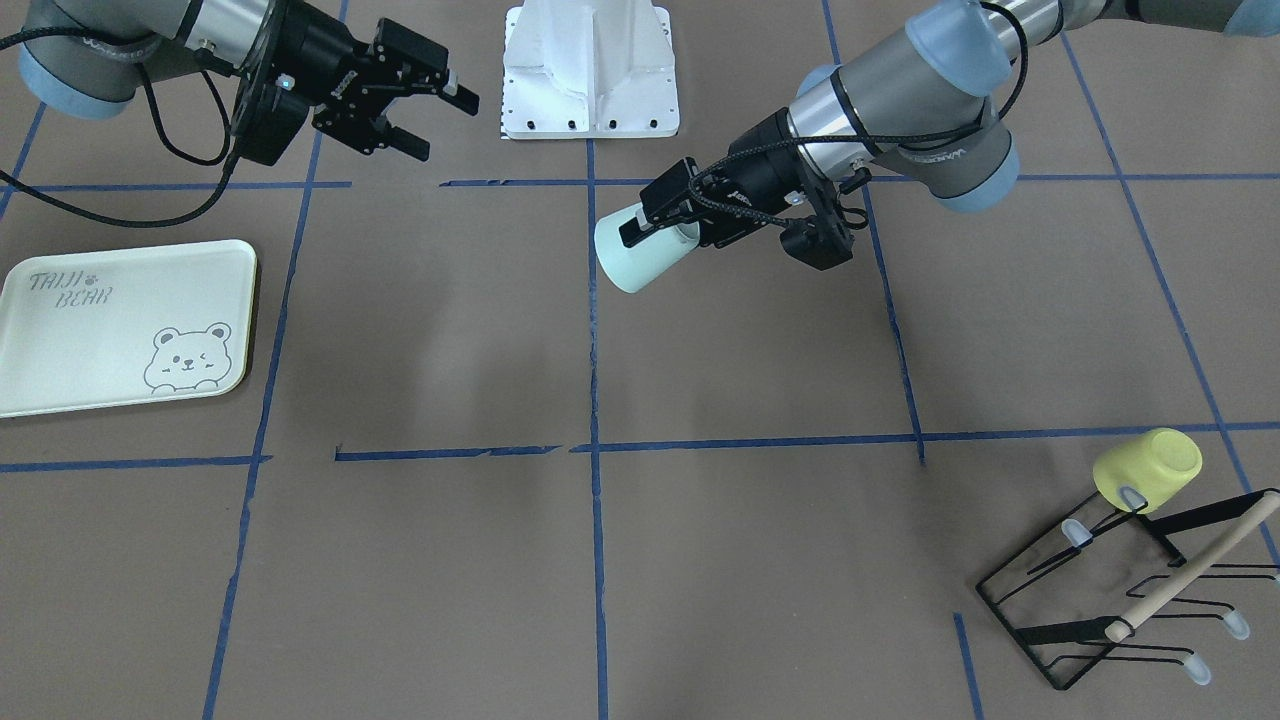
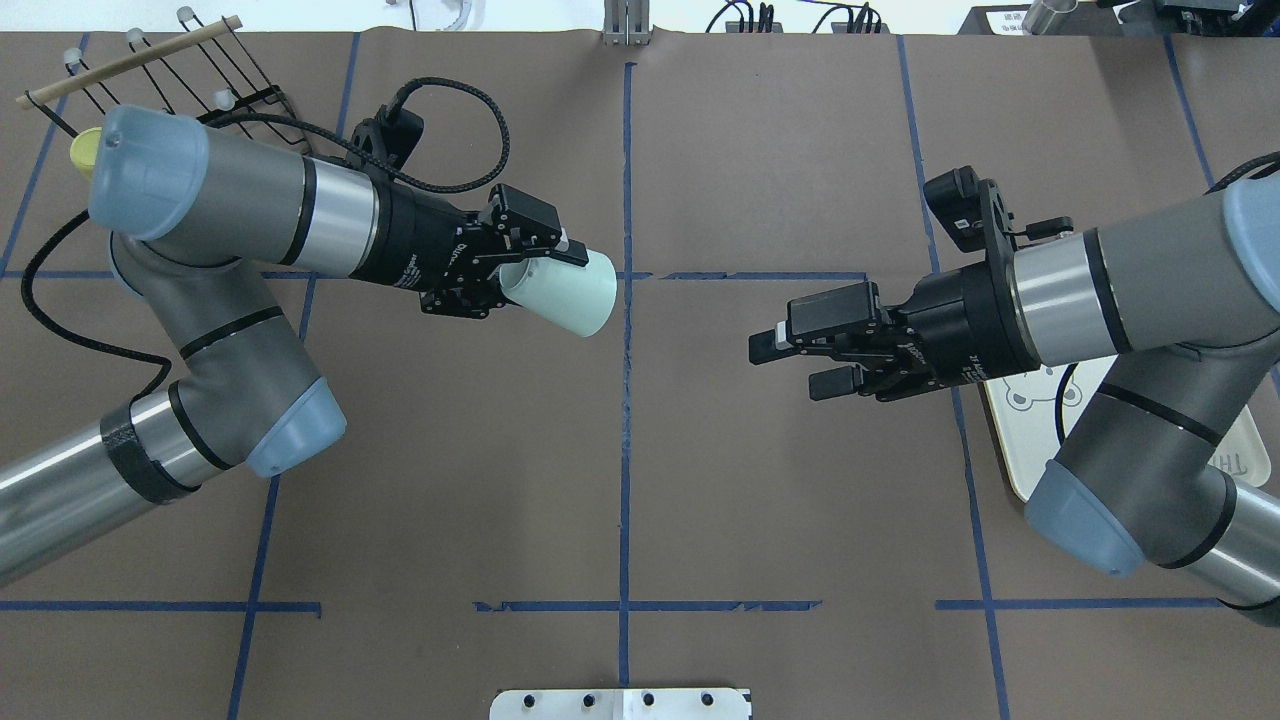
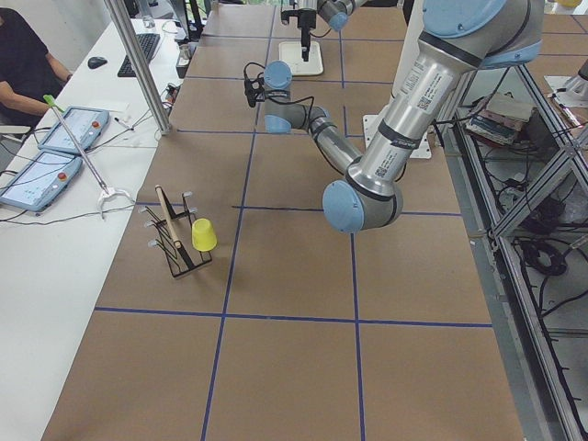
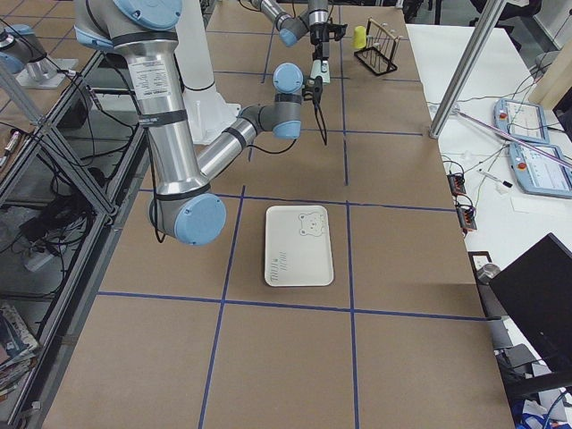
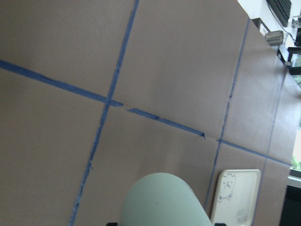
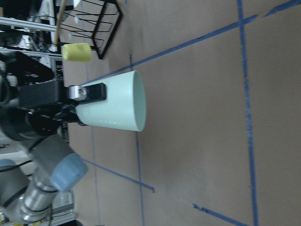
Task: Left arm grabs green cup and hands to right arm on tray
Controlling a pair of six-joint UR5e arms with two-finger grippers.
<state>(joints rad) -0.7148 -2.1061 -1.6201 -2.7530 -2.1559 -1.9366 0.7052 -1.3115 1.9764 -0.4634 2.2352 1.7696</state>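
Overhead exterior view has the left gripper (image 2: 535, 268) clamped on the narrow end of the green cup (image 2: 565, 292). It holds the cup on its side in the air above the table (image 2: 620, 480), just left of the central blue tape line (image 2: 626, 420). The right wrist view shows the cup's open mouth turned toward the right gripper (image 2: 795, 365). That gripper hangs right of the line with its fingers spread and nothing between them, pointing at the cup but well apart from it. The tray (image 1: 100, 340) lies flat on the table at the right side, partly under the right arm (image 2: 1120, 290), with nothing on it. A yellow cup (image 1: 1150, 467) sits upturned on a black wire rack (image 1: 1130, 580) at the far left corner.
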